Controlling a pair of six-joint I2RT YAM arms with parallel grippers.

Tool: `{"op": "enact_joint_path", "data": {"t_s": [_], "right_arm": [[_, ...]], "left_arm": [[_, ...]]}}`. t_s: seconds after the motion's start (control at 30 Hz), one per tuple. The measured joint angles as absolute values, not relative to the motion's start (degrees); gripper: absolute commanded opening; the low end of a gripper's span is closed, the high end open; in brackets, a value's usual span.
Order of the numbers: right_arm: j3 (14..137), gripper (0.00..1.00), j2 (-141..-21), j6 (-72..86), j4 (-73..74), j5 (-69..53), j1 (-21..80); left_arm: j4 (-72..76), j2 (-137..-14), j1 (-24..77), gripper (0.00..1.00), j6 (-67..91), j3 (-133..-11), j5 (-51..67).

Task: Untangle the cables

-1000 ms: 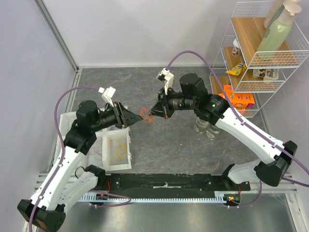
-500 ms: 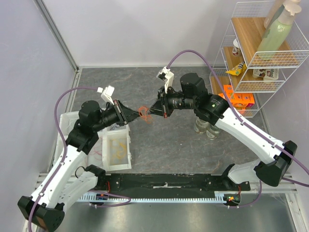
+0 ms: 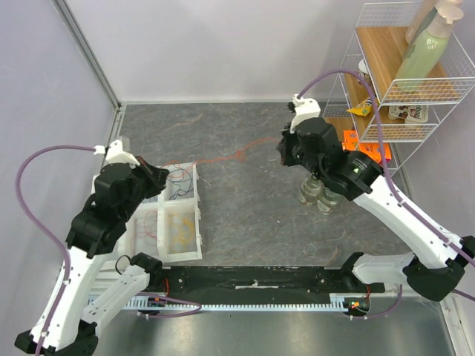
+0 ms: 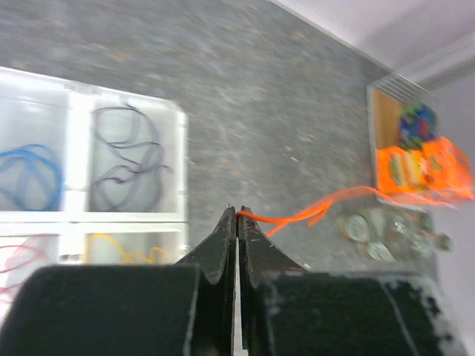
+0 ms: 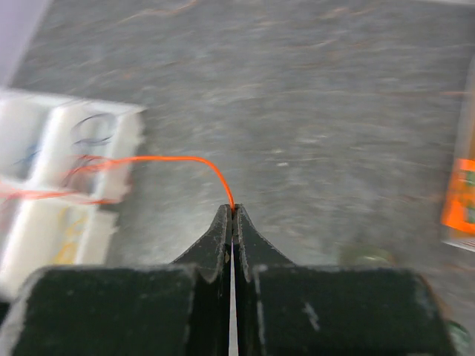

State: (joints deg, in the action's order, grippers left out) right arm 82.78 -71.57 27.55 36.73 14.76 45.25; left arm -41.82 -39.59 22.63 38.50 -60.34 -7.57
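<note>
A red-orange cable (image 3: pixel 223 156) is stretched in a thin line above the table between my two grippers. My left gripper (image 3: pixel 154 172) is shut on its left end, over the white compartment tray (image 3: pixel 199 222). In the left wrist view the cable (image 4: pixel 297 218) runs right from the shut tips (image 4: pixel 237 215). My right gripper (image 3: pixel 285 145) is shut on the other end. In the right wrist view the cable (image 5: pixel 171 159) arcs left from the tips (image 5: pixel 231 209). The tray holds blue (image 4: pixel 30 174), dark (image 4: pixel 122 159) and yellow (image 4: pixel 122 254) loops in separate compartments.
A wire shelf (image 3: pixel 401 89) stands at the back right with a green bottle (image 3: pixel 427 44) and an orange box (image 3: pixel 367 152). Glass jars (image 3: pixel 318 194) stand on the table under the right arm. The tray sits at the left near edge.
The grippers were close together at mid-table with a bunched orange cable between them. They have pulled apart, left back over the tray, right towards the shelf, and the cable is drawn out.
</note>
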Motion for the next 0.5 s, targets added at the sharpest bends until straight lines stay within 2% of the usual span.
{"op": "enact_joint_path", "data": {"t_s": [0.23,0.37,0.5], "right_arm": [[86.2,0.0,-70.2,22.0,42.6,33.9,42.7],[87.6,0.0,-70.2,18.3,43.5,38.2,41.1],[87.8,0.0,-70.4,17.7,43.5,37.1,40.5]], "left_arm": [[-51.1,-37.0,22.6,0.02,32.9,-66.0,-24.2],[-51.7,-36.5,22.7,0.02,28.7,-68.9,-28.9],[-51.2,-36.6,23.3,0.02,26.4,-70.5,-30.4]]}}
